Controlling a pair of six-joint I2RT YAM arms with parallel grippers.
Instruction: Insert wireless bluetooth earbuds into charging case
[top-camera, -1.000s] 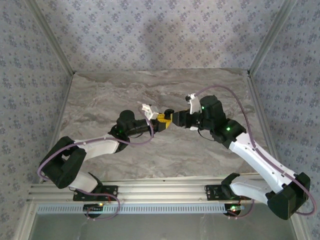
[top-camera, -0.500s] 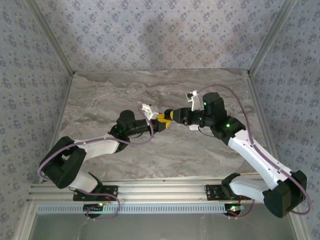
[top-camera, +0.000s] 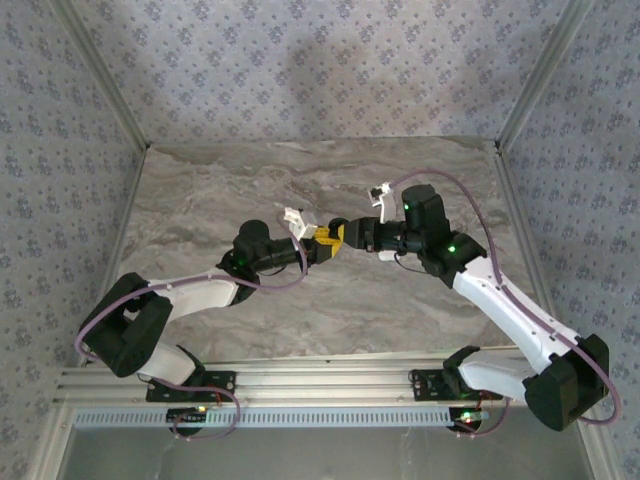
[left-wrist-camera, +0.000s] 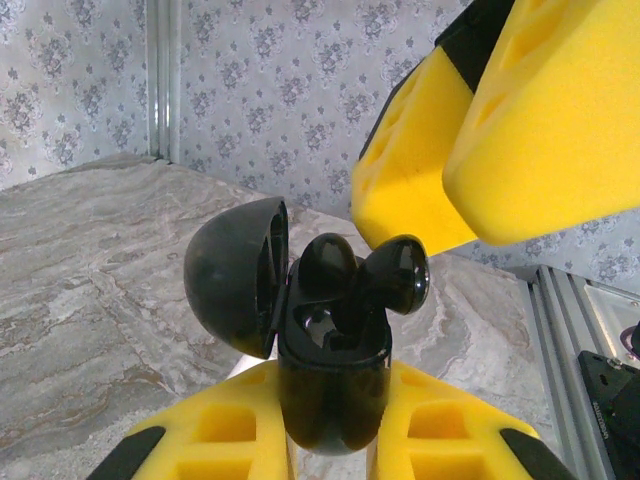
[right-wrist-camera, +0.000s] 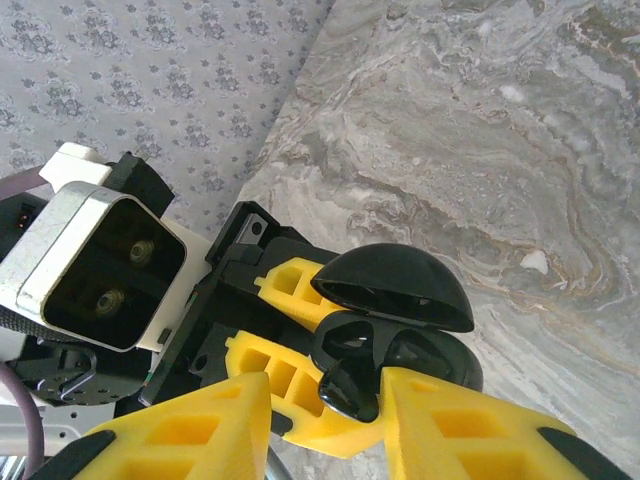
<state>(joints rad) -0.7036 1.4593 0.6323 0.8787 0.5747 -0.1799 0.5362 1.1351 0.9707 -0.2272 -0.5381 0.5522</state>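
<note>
My left gripper (left-wrist-camera: 333, 398) is shut on the black charging case (left-wrist-camera: 335, 385) and holds it upright above the table, with its lid (left-wrist-camera: 235, 275) swung open. One black earbud (left-wrist-camera: 325, 265) sits in the case. A second black earbud (left-wrist-camera: 398, 275) leans at the rim with its stem in the other slot. My right gripper (right-wrist-camera: 325, 385) stands narrowly open just over that bud (right-wrist-camera: 350, 388); one fingertip (right-wrist-camera: 400, 385) touches it and the other stands apart. In the top view both grippers (top-camera: 322, 243) (top-camera: 348, 234) meet mid-table.
The marble table (top-camera: 220, 200) spreads out beneath both arms, with patterned walls around it. An aluminium rail (top-camera: 330, 385) runs along the near edge by the arm bases. The left wrist camera block (right-wrist-camera: 95, 255) sits close to the case.
The right arm has edged towards the case and its fingers have narrowed slightly. The left arm and the case have stayed still.
</note>
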